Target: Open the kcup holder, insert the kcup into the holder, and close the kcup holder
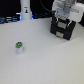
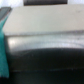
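Observation:
The kcup holder point(image 1: 61, 30) is a black boxy unit at the back of the white table, toward the exterior view's right. My gripper point(image 1: 62, 18) hangs from the white hand right above its top; its fingers merge with the black box, so I cannot tell how the jaws stand. The kcup point(image 1: 19, 46), a small white pod with a green top, stands alone on the table toward the exterior view's left, far from the gripper. The wrist view is blurred and filled by the holder's black top point(image 2: 45, 55); no fingers show there.
The white base of a robot arm stands at the back, left of the holder in the exterior view. A dark strip point(image 1: 10, 20) runs along the table's far edge. A teal edge point(image 2: 2, 45) shows in the wrist view.

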Available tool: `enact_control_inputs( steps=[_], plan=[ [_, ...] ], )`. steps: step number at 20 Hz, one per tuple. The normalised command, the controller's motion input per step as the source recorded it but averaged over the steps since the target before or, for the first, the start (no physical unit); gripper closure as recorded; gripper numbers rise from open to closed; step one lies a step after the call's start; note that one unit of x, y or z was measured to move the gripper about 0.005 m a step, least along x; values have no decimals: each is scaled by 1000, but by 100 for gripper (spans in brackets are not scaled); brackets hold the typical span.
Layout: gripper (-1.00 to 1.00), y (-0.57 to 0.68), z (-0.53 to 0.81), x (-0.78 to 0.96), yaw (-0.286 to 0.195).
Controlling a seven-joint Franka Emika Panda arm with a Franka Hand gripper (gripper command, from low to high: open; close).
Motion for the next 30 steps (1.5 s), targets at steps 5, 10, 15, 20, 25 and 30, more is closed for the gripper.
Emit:
enact_control_inputs(
  steps=[5, 10, 15, 20, 25, 30],
  plan=[
    [100, -251, 207, 960, -61],
    [100, -262, 188, 979, -57],
    [100, -277, 205, 979, -56],
    [100, -302, 214, 963, -68],
    [100, -319, 217, 951, -77],
    [100, -323, 213, 945, -77]
  ],
)
